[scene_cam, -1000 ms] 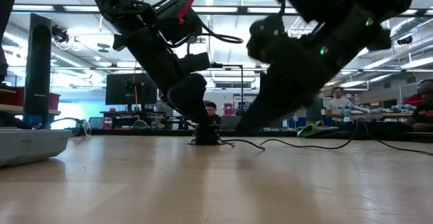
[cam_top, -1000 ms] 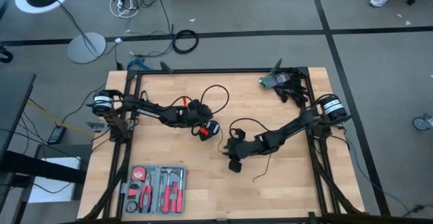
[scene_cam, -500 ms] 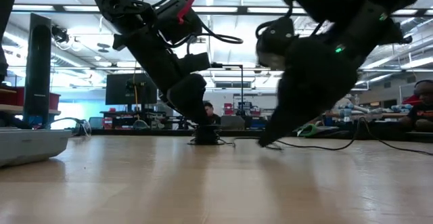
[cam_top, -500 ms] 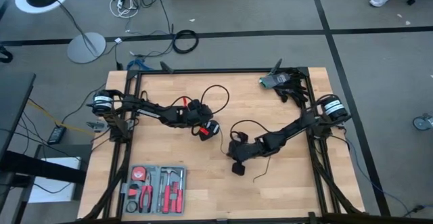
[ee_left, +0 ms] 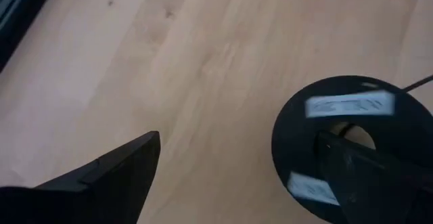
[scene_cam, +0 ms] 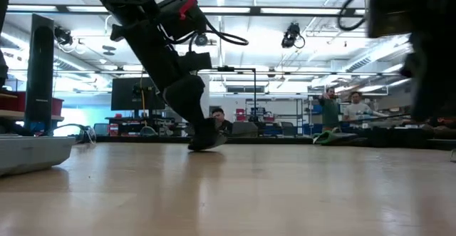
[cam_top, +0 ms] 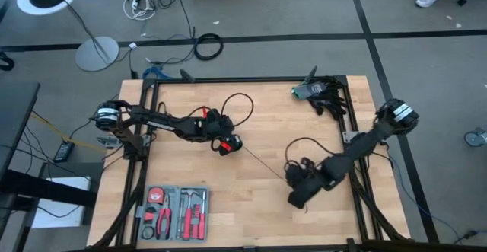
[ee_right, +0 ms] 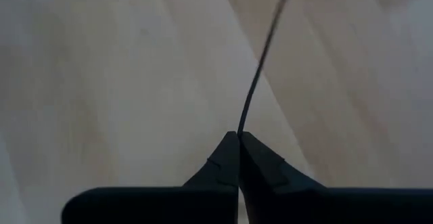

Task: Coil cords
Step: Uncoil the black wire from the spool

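Right gripper: the right gripper point(ee_right: 238, 143) is sitting clenched on the cord point(ee_right: 260, 58), its two fingertips pressed together with the thin black wire running out from between them across the wood.
Right gripper's place: in the high view the right gripper point(cam_top: 298, 196) is hanging low over the table point(cam_top: 251, 221), toward the front right.
Cord's run: from that pinch the cord point(cam_top: 262, 164) is stretching in a nearly straight line across the middle of the table toward the left arm.
Puck end: the puck point(ee_left: 338, 143) is tipped up on its edge on the wood under the left gripper; one finger point(ee_left: 369, 183) is resting over it and the other finger point(ee_left: 101, 180) is standing well apart on bare wood.
Left gripper: the left gripper point(cam_top: 228, 143) is standing released, jaws wide, closing on nothing, just left of the table's centre.
Progress: the coiling seems to be only beginning; the wire is looking drawn out straight, not wound, and no finished coil is showing on the table.
Left to do: by my judgement the whole length is waiting to be gathered into loops near the puck.
Off to the side: a red tool kit point(cam_top: 175, 210) is sitting at the front left, clear of the cord.
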Tool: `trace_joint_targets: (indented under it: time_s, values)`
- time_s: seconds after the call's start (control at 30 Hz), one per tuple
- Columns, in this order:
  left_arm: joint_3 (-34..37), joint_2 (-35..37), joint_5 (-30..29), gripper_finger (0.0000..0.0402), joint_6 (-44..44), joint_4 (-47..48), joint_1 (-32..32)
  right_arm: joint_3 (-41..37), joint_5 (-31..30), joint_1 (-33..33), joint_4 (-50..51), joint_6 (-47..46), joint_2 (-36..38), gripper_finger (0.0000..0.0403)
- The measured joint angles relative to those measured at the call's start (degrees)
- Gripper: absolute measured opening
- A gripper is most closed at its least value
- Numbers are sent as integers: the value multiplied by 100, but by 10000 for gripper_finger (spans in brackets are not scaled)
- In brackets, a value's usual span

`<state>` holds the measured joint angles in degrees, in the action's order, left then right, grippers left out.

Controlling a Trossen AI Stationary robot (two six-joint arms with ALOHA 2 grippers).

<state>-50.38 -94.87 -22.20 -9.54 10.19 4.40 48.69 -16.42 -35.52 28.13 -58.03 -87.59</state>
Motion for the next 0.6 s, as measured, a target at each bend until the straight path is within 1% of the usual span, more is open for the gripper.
trace_joint_targets:
  time_s: [0.13,0.2,0.27,0.33,0.4,0.47,0.53,0.6]
  values:
    - [-21,22,69,395,-115,75,-4,0,-12,-591,754,-1186,343,1]
    - [-21,26,32,395,-123,113,-4,0,91,-873,1086,-1709,455,1]
    - [14,16,-109,395,-105,329,15,0,486,-1123,1422,-2235,512,1]
    - [25,-13,-124,395,-109,416,28,0,861,-1329,1849,-2799,533,1]
    - [5,16,-205,395,-151,443,10,0,1100,-1499,2280,-3360,512,0]
    - [4,15,-230,395,-234,538,9,0,1212,-1652,2516,-3741,458,0]
    - [7,9,-254,395,-260,535,18,-2,999,-1765,2571,-3885,430,0]
    - [3,11,-264,395,-267,444,15,-2,499,-1818,2437,-3894,430,2]
